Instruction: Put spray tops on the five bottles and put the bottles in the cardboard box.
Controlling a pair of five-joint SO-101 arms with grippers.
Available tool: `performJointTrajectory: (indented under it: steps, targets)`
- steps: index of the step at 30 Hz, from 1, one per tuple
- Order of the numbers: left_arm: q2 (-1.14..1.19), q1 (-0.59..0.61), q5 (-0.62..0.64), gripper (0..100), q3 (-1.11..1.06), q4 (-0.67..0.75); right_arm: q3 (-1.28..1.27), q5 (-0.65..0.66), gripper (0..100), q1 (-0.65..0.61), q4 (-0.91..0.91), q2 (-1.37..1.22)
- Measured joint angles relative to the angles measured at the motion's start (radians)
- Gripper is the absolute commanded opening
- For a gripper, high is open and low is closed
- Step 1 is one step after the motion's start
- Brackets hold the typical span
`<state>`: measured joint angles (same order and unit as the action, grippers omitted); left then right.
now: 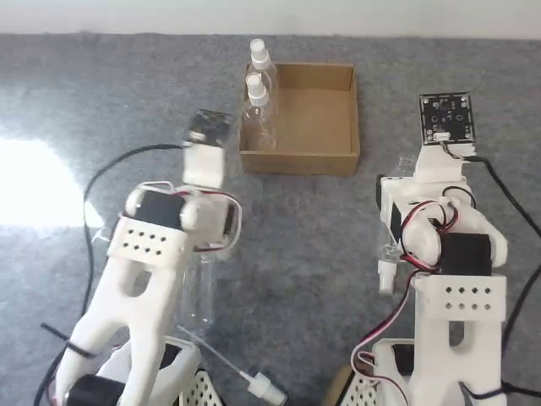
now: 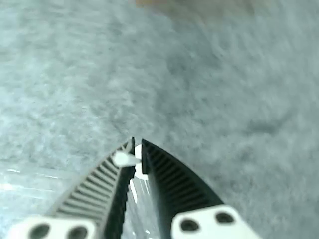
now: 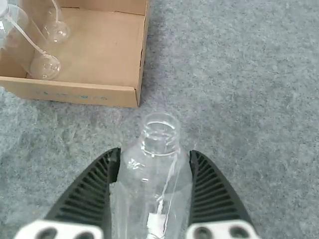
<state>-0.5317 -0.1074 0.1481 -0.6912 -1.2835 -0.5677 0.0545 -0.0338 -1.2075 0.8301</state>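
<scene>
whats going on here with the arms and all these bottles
It's a bottle-capping job, partway done. The right claw grips an uncapped bottle around its body, with the neck open. The left claw is shut on a white spray top. Two capped bottles already stand in the cardboard box. A loose spray top lies on the table, not yet used.

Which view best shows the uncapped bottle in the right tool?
Right wrist view: the bottle sits in the right tool, open neck plain. High view catches just a sliver of it beside the right arm. Left wrist view faces the grey mat, with the left tool gripping a spray top.
</scene>
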Motion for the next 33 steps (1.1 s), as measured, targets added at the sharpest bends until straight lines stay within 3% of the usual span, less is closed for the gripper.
performJointTrajectory:
  steps: [9, 15, 23, 33]
  targets:
    - [0.0, 0.247, 0.132, 1, 0.0, 0.135, 0.0, 0.0, 1.0, 0.0, 0.0, 0.0]
    - [0.0, 0.374, 0.153, 2, -0.069, 0.319, 0.0, 0.0, 1.0, 0.0, 0.0, 0.0]
    - [0.0, 0.549, 0.157, 30, -0.114, 0.396, -0.034, 0.0, 1.0, 0.0, 0.025, 0.0]
    - [0.0, 0.767, 0.109, 30, -0.115, 0.396, -0.06, 0.0, 1.0, 0.0, 0.061, 0.0]
